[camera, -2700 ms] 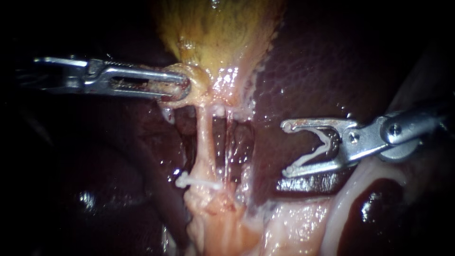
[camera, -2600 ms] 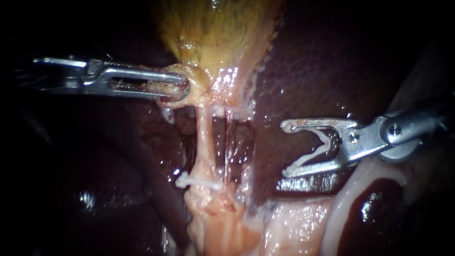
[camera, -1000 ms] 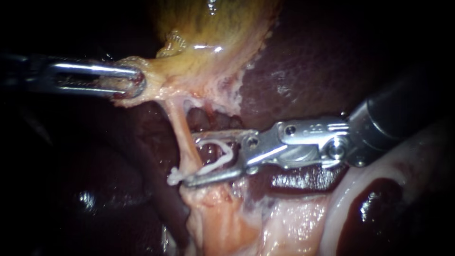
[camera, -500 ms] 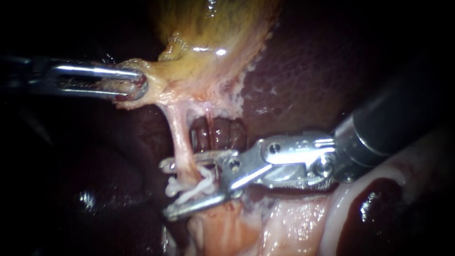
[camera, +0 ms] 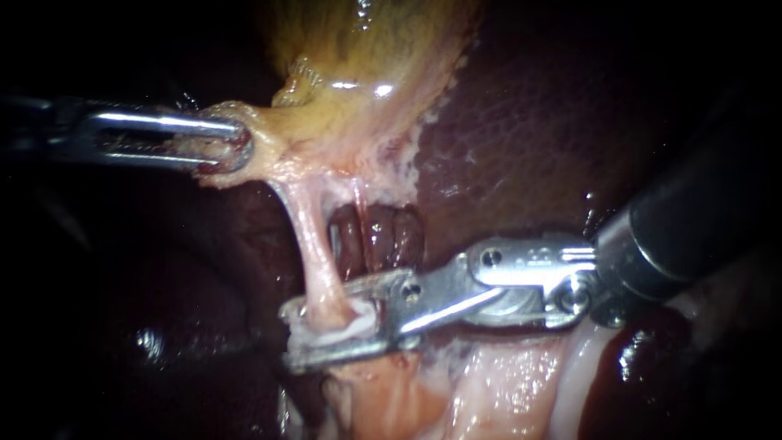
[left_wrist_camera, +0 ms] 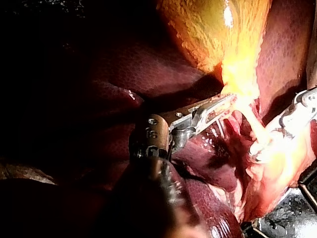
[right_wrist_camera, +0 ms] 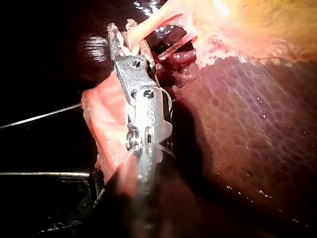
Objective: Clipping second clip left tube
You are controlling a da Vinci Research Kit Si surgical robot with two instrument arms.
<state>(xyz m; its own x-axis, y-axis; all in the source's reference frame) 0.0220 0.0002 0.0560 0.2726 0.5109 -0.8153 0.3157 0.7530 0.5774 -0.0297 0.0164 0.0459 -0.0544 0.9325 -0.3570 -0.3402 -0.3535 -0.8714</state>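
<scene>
The left tube (camera: 314, 253) runs as a pale, taut strand from the yellow gallbladder (camera: 366, 65) down to a pale stump. My right instrument (camera: 290, 336) reaches across it low down, one jaw on each side of the tube. A white clip (camera: 346, 330) is pressed between the jaws around the tube. My left instrument (camera: 232, 147) is shut on the gallbladder's neck tissue and holds it out to the left. In the left wrist view its jaws (left_wrist_camera: 223, 104) grip the same yellow tissue. The right wrist view has the right instrument (right_wrist_camera: 121, 37) astride the tube (right_wrist_camera: 148, 27).
Dark red liver (camera: 529, 122) lies behind and to the right. A thinner strand (camera: 358, 208) runs just right of the left tube. Pale fatty tissue (camera: 505, 391) lies under the right instrument's shaft.
My right instrument came in from the right with an open clip, passed its jaws around the left tube and narrowed them on the clip. The left instrument pulled the gallbladder neck further left.
</scene>
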